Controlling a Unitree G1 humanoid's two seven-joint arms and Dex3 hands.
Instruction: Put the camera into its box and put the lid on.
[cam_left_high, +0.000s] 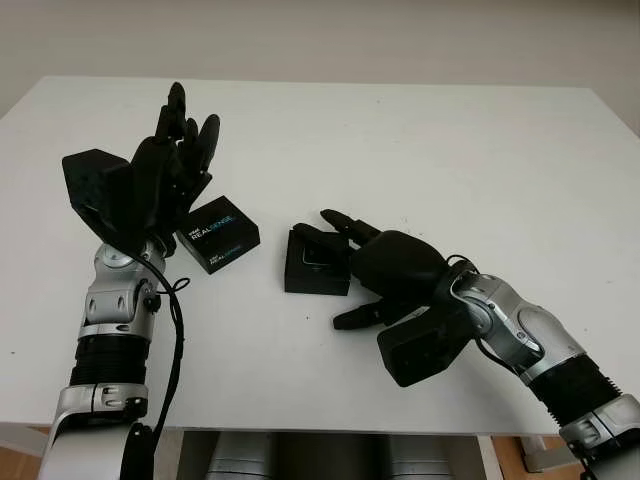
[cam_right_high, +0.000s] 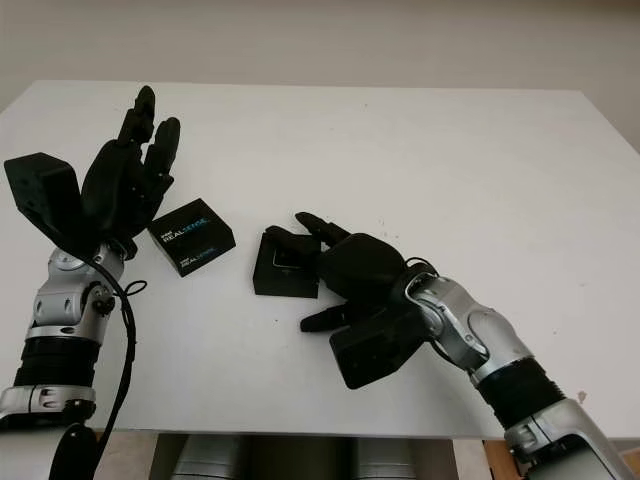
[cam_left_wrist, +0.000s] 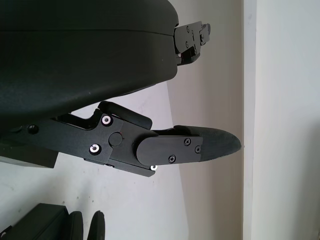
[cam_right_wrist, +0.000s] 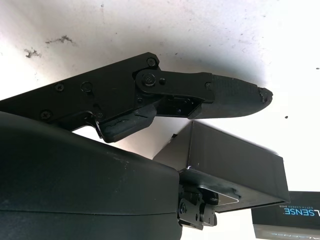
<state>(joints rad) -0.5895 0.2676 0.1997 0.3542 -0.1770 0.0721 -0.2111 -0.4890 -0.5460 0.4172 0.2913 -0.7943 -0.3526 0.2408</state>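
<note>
A small black open box (cam_left_high: 312, 272) sits mid-table with the silver-faced camera (cam_left_high: 316, 259) lying inside it. My right hand (cam_left_high: 338, 262) is over the box, open: two fingers (cam_left_high: 322, 237) stretch across its top, and the thumb (cam_right_wrist: 225, 97) lies on the table beside the box wall (cam_right_wrist: 235, 165). The black lid (cam_left_high: 218, 234), printed REALSENSE, lies flat on the table to the left of the box and apart from it. My left hand (cam_left_high: 180, 135) is open and raised above the table, just left of the lid, holding nothing.
The white table (cam_left_high: 450, 150) stretches wide behind and to the right of the box. Its front edge (cam_left_high: 300, 425) runs close under both forearms. A black cable (cam_left_high: 175, 330) hangs along the left forearm.
</note>
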